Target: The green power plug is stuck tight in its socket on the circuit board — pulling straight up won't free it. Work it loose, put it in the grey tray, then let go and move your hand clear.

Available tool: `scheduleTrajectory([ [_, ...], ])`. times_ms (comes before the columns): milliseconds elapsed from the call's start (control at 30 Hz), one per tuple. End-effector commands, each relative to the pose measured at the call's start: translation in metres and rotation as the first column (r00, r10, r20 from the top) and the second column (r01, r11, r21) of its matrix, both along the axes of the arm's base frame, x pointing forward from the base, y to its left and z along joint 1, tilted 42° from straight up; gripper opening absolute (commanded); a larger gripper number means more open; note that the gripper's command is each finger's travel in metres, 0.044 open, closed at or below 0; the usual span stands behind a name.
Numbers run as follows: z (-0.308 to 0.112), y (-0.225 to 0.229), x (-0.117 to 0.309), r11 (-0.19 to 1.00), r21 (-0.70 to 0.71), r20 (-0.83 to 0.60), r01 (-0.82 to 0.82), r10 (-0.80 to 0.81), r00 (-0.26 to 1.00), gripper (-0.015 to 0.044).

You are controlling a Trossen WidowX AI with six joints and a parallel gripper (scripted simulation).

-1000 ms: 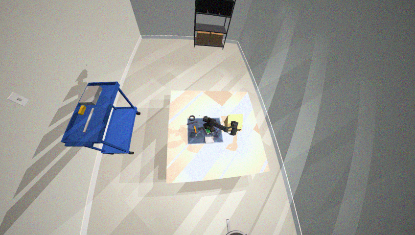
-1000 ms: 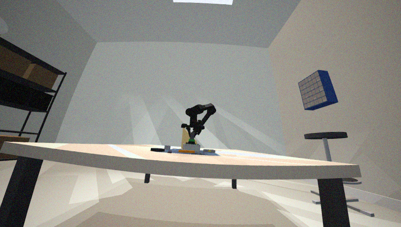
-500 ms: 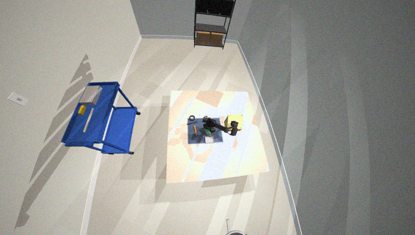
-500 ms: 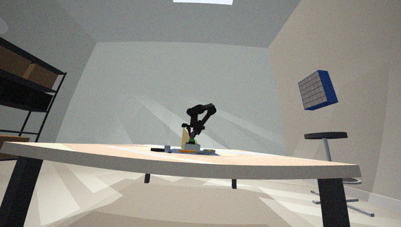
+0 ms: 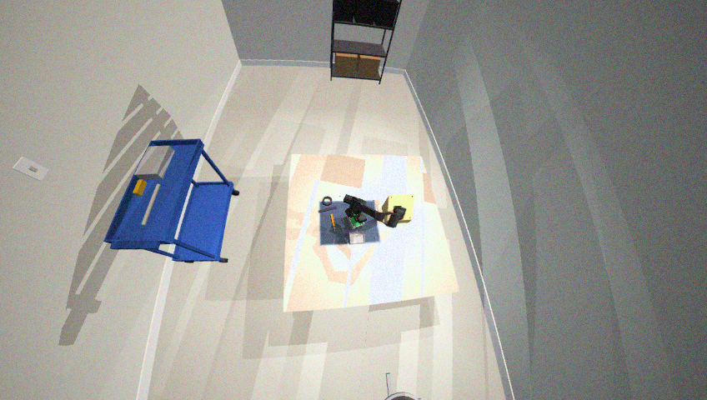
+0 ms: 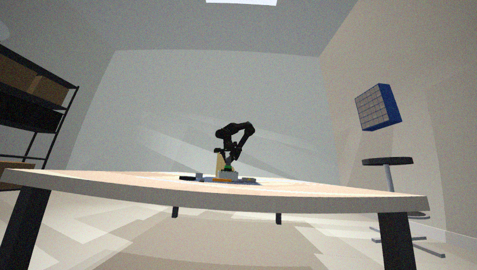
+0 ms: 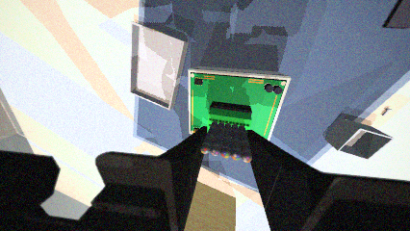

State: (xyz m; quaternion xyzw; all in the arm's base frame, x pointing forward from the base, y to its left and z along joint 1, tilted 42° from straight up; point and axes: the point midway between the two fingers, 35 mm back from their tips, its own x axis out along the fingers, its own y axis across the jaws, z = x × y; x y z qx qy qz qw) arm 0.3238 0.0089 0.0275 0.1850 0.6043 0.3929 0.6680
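The green power plug [image 6: 228,166] [image 7: 231,116] is at its dark socket on the green circuit board [image 5: 356,222] [image 7: 202,96], with a bundle of dark wires rising from it between my fingers. My gripper [image 6: 228,162] [image 7: 226,132] is shut on the plug from both sides. Whether the plug has shifted in the socket is too small to tell. The grey tray [image 5: 357,238] [image 6: 248,180] [image 7: 154,63] lies beside the board, to its left in the wrist view, with nothing in it.
The board and tray are on a dark blue mat [image 5: 324,239]. An orange tool [image 5: 333,220] [image 6: 221,180], a dark rod [image 5: 327,210] and a black ring [image 5: 327,200] lie on the far side of the board from the arm's base. A small grey box [image 6: 199,175] [image 7: 344,130] stands near the mat's edge.
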Motion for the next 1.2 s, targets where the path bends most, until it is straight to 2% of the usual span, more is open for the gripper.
scheduleTrajectory([
  [0,0.008,-0.014,-0.001,0.998,-0.032,0.004,0.046,-0.046,0.999,0.0],
  [200,0.02,-0.005,-0.005,0.977,-0.194,0.046,0.084,-0.076,0.996,0.0],
  [333,0.023,-0.003,-0.006,0.966,-0.242,0.06,0.095,-0.083,0.995,0.0],
  [467,0.021,-0.006,-0.005,0.977,-0.196,0.047,0.084,-0.076,0.996,0.0],
  [700,0.011,-0.019,-0.001,0.999,-0.013,-0.001,0.042,-0.042,0.999,0.0],
  [833,0.01,-0.021,0.0,0.999,0.014,-0.007,0.036,-0.036,0.999,0.0],
  [1167,0.026,-0.008,-0.005,0.973,-0.214,0.052,0.088,-0.079,0.996,0.0],
])
